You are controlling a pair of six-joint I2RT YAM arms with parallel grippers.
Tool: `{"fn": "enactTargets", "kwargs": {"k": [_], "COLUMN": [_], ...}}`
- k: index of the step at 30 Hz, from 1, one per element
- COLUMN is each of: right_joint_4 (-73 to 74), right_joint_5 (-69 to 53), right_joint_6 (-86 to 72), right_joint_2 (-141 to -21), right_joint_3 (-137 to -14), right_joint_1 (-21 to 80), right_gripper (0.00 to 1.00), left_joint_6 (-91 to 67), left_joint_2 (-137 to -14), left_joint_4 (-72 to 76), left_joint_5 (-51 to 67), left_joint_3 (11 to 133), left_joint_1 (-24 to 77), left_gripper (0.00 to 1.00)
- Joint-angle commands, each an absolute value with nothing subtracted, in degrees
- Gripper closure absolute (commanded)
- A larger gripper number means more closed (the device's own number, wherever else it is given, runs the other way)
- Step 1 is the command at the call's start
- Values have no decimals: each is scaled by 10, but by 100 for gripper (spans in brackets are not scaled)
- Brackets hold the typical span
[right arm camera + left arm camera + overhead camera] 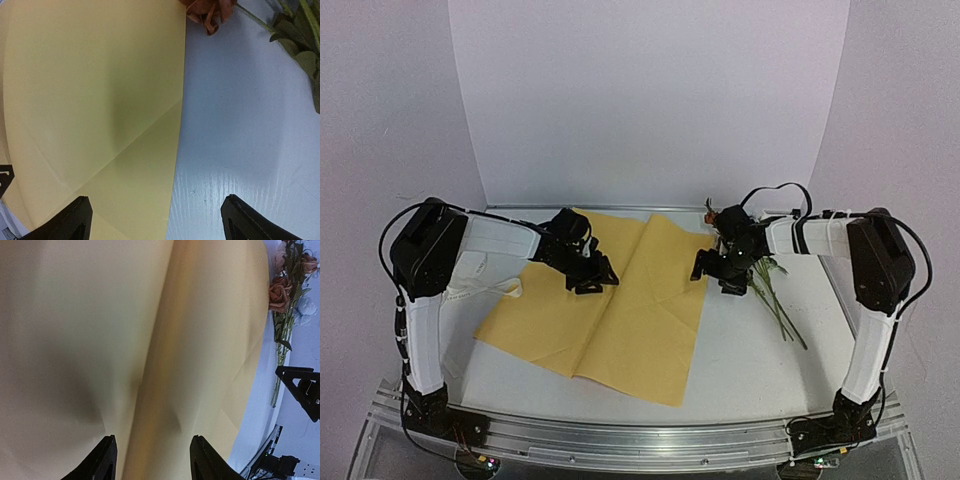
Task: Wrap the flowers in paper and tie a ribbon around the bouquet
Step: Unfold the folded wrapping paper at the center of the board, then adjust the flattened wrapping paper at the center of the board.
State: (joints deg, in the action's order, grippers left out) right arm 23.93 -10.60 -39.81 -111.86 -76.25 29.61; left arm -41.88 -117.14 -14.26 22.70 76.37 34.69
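The paper (620, 320) lies spread on the table with its yellow-tan face up and a long crease down its middle. My left gripper (591, 277) hovers low over the paper's upper left part, open, with nothing between its fingers (106, 460); the paper (125, 340) fills that view. My right gripper (717, 272) stands open over the paper's right edge (176, 150), one finger above paper and one above bare table. The flowers (775, 298) lie to the right with stems toward me, their blossoms (207, 11) beside the paper's far corner. The ribbon (488, 287) lies bunched under my left arm.
A white backdrop wall (650, 100) closes off the far side. The table's metal rail (640, 440) runs along the near edge between the two arm bases. The flowers (285, 295) and my right gripper (306, 390) show at the right of the left wrist view.
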Motion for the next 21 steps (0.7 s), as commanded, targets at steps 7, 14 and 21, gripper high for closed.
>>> {"fn": "enactTargets", "kwargs": {"k": [7,14,21], "right_joint_4": [191,194,209], "right_joint_5": [-110,-76,-57], "right_joint_6": [-399,-414,-424], "right_joint_2": [-1172,-1191,-1157], "right_joint_3": [-797,-793,-769], "right_joint_1": [254,213,177], "right_gripper": [8,20,23], "left_joint_6": [-415,-378,-313], "left_joint_2": [-1190,-1172,-1163], "left_joint_4": [-166,-181,-228], "left_joint_5": [176,154,145], "left_joint_3": [737,690,715], "left_joint_1": [352,327,295], "left_gripper": [48,48,48]}}
